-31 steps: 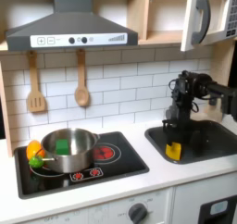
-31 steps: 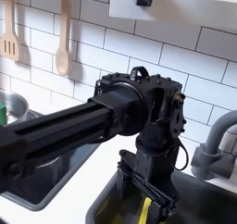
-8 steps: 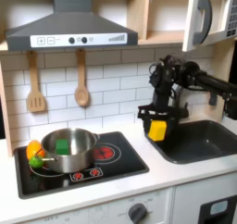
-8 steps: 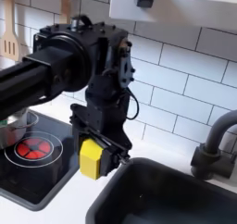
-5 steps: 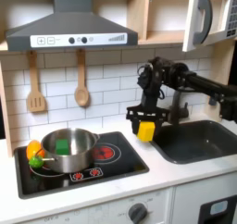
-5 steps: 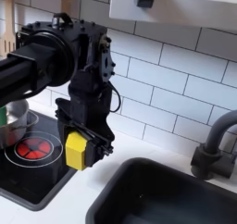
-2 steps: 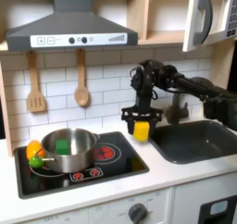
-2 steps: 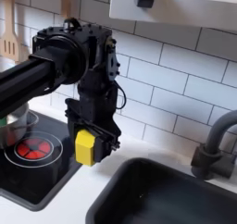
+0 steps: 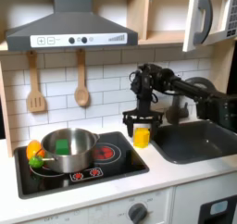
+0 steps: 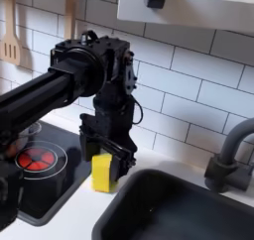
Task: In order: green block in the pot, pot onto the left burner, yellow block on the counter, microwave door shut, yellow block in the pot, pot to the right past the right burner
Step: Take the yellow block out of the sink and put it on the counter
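My gripper [image 9: 141, 128] [image 10: 106, 155] points straight down between the stove and the sink [image 9: 194, 141] [image 10: 184, 212], open around the yellow block [image 9: 141, 137] [image 10: 102, 173]. The block sits on the counter [image 9: 157, 168] [image 10: 74, 219]. In the first exterior view the steel pot [image 9: 67, 150] stands on the left burner with the green block [image 9: 62, 146] inside it. The microwave door [image 9: 205, 16] at the top right stands ajar.
A rounded yellow-green-orange toy [image 9: 34, 154] lies against the pot's left side. The red right burner [image 9: 104, 153] [image 10: 35, 160] is bare. A dark faucet [image 10: 230, 155] rises behind the sink. Wooden utensils [image 9: 81, 87] hang on the tiled wall.
The gripper carried the yellow block up out of the sink, leftward past the basin's edge, then down to counter level beside the stove. The pot has not moved.
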